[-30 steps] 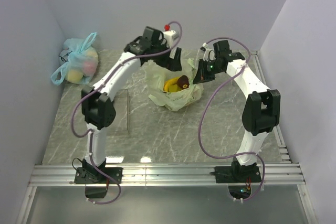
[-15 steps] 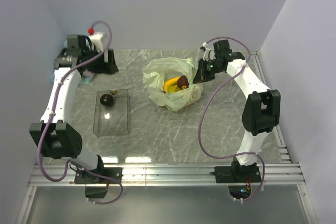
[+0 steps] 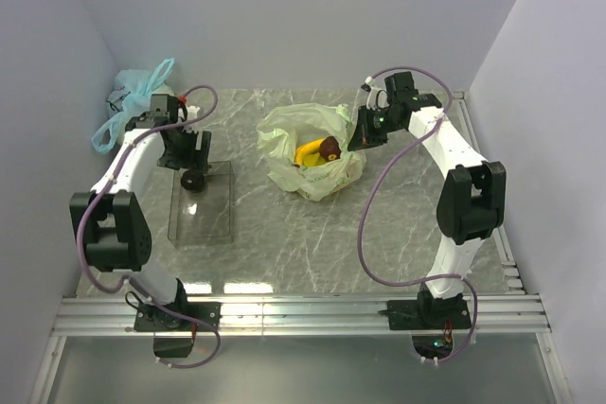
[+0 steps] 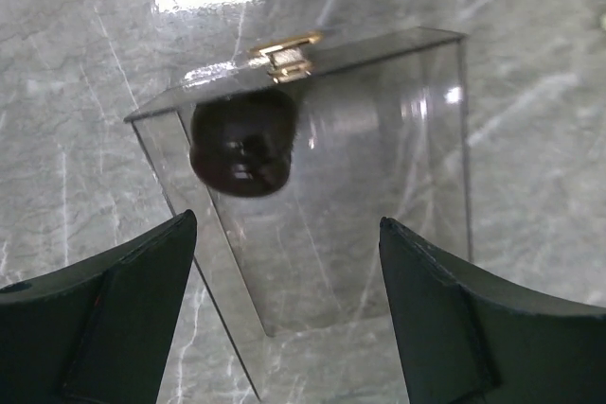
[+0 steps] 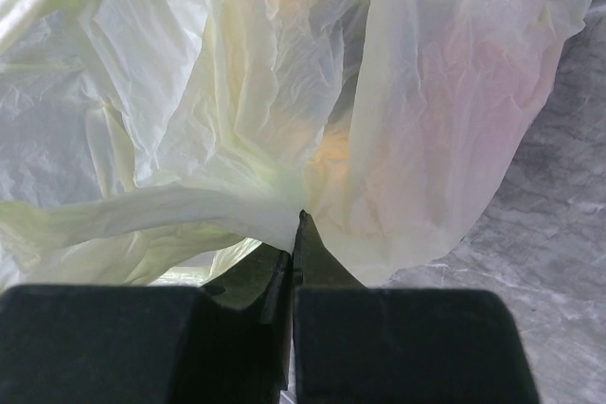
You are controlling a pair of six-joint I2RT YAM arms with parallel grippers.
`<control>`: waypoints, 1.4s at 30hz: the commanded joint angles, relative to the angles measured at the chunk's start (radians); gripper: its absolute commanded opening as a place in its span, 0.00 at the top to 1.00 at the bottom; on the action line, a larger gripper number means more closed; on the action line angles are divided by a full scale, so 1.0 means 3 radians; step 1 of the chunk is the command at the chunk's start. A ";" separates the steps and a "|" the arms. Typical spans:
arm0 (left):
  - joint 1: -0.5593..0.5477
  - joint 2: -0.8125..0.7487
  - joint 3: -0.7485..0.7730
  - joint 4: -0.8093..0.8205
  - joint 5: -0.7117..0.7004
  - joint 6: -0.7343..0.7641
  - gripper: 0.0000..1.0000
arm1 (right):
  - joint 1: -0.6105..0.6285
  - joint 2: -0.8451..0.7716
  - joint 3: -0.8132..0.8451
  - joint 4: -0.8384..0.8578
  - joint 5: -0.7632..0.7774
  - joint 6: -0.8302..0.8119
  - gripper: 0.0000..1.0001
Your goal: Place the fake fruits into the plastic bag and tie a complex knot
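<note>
The pale green plastic bag (image 3: 308, 153) lies open at the table's middle back, with a yellow banana bunch (image 3: 310, 152) and a small dark red-brown piece (image 3: 329, 147) showing inside. My right gripper (image 3: 361, 135) is shut on the bag's right rim; the right wrist view shows the jaws closed on a gathered fold of the bag (image 5: 284, 139). A dark red-brown fruit (image 3: 193, 180) sits in the far end of the clear tray (image 3: 210, 224). My left gripper (image 3: 187, 153) hovers open just above it; in the left wrist view the fruit (image 4: 244, 144) lies ahead of the spread fingers.
A light blue knotted bag (image 3: 135, 106) with pale fruits sits in the far left corner, just behind my left arm. Grey walls close in on the left, back and right. The tray (image 4: 379, 186) has a gold clasp (image 4: 284, 54) at its far edge.
My left arm swung from the green bag out to the far left, then came back in and down over the tray's dark fruit. The right gripper stayed on the bag.
</note>
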 commanded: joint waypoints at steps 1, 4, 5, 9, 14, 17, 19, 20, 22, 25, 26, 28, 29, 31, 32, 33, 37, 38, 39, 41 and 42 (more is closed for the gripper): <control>-0.0018 0.0168 0.0013 0.0184 -0.0235 -0.0121 0.17 | 0.0014 -0.0028 0.0059 0.0028 0.0004 -0.0031 1.00; -0.0018 0.0306 0.0023 0.0215 -0.0281 -0.0132 0.17 | 0.0024 -0.0038 0.0074 0.0033 0.0030 -0.0041 1.00; -0.0018 0.0327 -0.0007 0.0230 -0.0296 -0.0142 0.17 | 0.0019 -0.0043 0.0069 0.0043 0.0035 -0.0036 1.00; -0.0121 0.0505 -0.0079 0.0332 -0.0358 -0.0168 0.17 | 0.0014 -0.0054 0.0084 0.0058 0.0060 -0.0036 1.00; -0.0167 0.0746 -0.0079 0.0404 -0.0358 -0.0259 0.17 | 0.0019 -0.0074 0.0064 0.0043 0.0076 -0.0062 1.00; -0.0167 0.0919 -0.0054 0.0465 -0.0358 -0.0305 0.17 | 0.0014 -0.0094 0.0059 0.0033 0.0091 -0.0072 1.00; -0.0167 0.0976 -0.0018 0.0496 -0.0358 -0.0306 0.17 | 0.0014 -0.0100 0.0049 0.0038 0.0101 -0.0087 1.00; -0.0167 0.1022 -0.0003 0.0506 -0.0358 -0.0306 0.17 | 0.0014 -0.0100 0.0043 0.0033 0.0096 -0.0082 1.00; -0.0172 0.1053 0.0053 0.0501 -0.0317 -0.0306 0.20 | 0.0014 -0.0100 0.0054 0.0038 0.0096 -0.0077 1.00; -0.0172 0.1033 0.0099 0.0425 -0.0200 -0.0311 0.27 | 0.0014 -0.0095 0.0064 0.0023 0.0101 -0.0092 1.00; -0.0172 0.0961 0.0100 0.0374 -0.0159 -0.0296 0.29 | 0.0014 -0.0095 0.0069 0.0018 0.0101 -0.0097 1.00; -0.0172 0.0834 0.0171 0.0282 -0.0057 -0.0265 0.36 | 0.0009 -0.0089 0.0079 0.0007 0.0101 -0.0098 1.00; -0.0172 0.0656 0.0227 0.0236 0.0156 -0.0224 0.39 | 0.0004 -0.0100 0.0089 0.0007 0.0106 -0.0098 1.00; -0.0177 0.0461 0.0496 0.0092 0.0438 -0.0209 0.41 | 0.0009 -0.0115 0.0084 0.0007 0.0101 -0.0092 1.00; -0.0182 0.0308 0.0625 0.0057 0.0632 -0.0214 0.42 | 0.0009 -0.0125 0.0094 0.0007 0.0096 -0.0087 1.00; -0.0192 0.0251 0.0763 0.0061 0.0897 -0.0229 0.42 | 0.0009 -0.0145 0.0079 0.0023 0.0066 -0.0077 1.00; -0.0457 0.0158 0.1504 0.0550 0.1375 -0.0484 0.41 | 0.0019 -0.0238 -0.0018 0.0089 0.0009 -0.0021 1.00; -0.0534 0.0193 0.1582 0.0648 0.1431 -0.0616 0.41 | 0.0024 -0.0233 -0.0018 0.0084 -0.0001 -0.0026 1.00; -0.0611 0.0224 0.1653 0.0751 0.1477 -0.0673 0.41 | 0.0030 -0.0228 -0.0018 0.0069 -0.0006 -0.0031 1.00; -0.0866 0.0372 0.1858 0.0889 0.1508 -0.0750 0.41 | 0.0030 -0.0217 0.0002 0.0048 -0.0021 -0.0041 1.00; -0.0953 0.0433 0.1929 0.0900 0.1514 -0.0751 0.41 | 0.0030 -0.0217 0.0013 0.0043 -0.0021 -0.0062 1.00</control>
